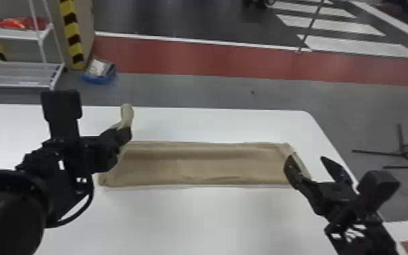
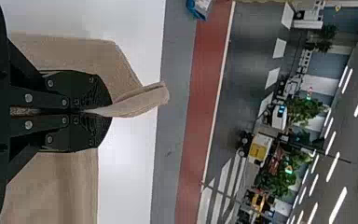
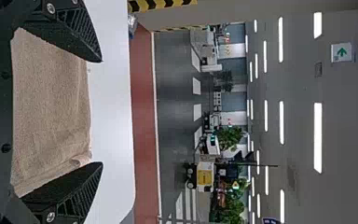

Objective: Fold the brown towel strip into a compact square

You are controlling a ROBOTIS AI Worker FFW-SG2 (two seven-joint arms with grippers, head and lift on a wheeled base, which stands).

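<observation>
Left end effector: closed, pinching the towel near its nine o'clock end; a bunched flap pokes out past the fingertips.
Towel: a long strip, mostly flat on the tabletop, running from nine to three o'clock.
Right end effector: open, at the strip's three o'clock end, nothing gripped.
Step in hand: probably starting the fold across the strip's length.
Next move: likely open the left end effector and let go of the pinched end.
</observation>
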